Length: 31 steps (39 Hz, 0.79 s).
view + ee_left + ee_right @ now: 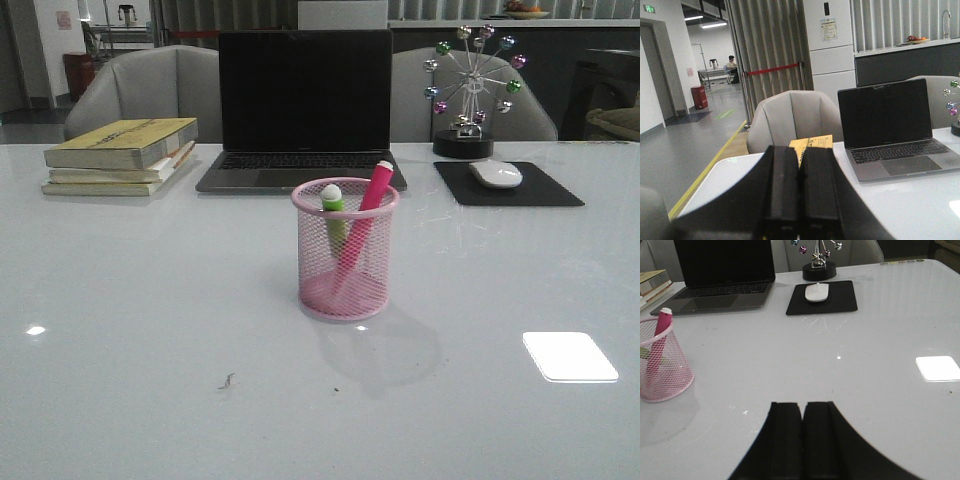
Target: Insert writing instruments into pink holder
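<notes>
The pink holder stands upright mid-table, a wire-mesh cup. Inside it lean both writing instruments: a bright pink pen sticking out over the rim and a lime green pen with a whitish cap. The right wrist view shows the pink holder and the pink pen off to one side, well away from my right gripper, which is shut with nothing in it. My left gripper is shut and empty too, raised and facing the laptop side. Neither gripper appears in the front view.
A dark laptop stands behind the cup. A stack of books lies back left. A white mouse on a black pad and a ferris-wheel ornament sit back right. Grey chairs stand behind the table.
</notes>
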Tool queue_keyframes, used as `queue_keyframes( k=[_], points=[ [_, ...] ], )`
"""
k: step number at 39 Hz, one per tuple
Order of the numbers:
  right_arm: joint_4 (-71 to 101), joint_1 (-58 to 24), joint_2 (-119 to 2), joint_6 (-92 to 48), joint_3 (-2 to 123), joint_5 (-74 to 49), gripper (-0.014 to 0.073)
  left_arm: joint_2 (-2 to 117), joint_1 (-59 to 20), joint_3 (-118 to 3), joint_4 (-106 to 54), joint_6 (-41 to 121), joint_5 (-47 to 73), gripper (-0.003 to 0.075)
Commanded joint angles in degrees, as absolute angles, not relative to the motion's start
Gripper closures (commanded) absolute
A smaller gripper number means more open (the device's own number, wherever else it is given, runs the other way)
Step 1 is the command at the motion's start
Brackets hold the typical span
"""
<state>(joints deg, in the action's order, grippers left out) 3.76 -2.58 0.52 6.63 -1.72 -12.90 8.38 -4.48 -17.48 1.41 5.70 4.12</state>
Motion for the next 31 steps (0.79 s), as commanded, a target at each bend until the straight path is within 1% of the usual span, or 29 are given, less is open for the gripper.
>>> queue_keyframes(
  k=[1, 5, 12, 20, 31],
  points=[
    [3.14, -2.63, 1.64, 6.19, -1.79, -8.25, 0.0571, 6.62, -4.33, -15.47, 1.78, 4.76, -4.38, 0.0629],
    [3.14, -2.63, 1.64, 6.19, -1.79, -8.25, 0.0571, 3.56, -4.33, -11.46, 1.78, 4.76, -6.78, 0.0629],
    [3.14, -2.63, 1.64, 6.19, -1.79, -8.25, 0.0571, -1.62, -4.33, -5.72, 1.78, 4.76, -7.27, 0.0629],
    [3.14, -2.63, 1.64, 6.19, -1.79, -8.25, 0.0571, -1.66, -4.33, 0.05, 1.78, 4.76, -9.69, 0.0629],
    [3.14, -2.63, 1.64, 6.19, -1.79, -8.25, 0.0571, -1.66, -4.33, 0.48, 1.09, 4.76, -6.73, 0.0629]
  ],
)
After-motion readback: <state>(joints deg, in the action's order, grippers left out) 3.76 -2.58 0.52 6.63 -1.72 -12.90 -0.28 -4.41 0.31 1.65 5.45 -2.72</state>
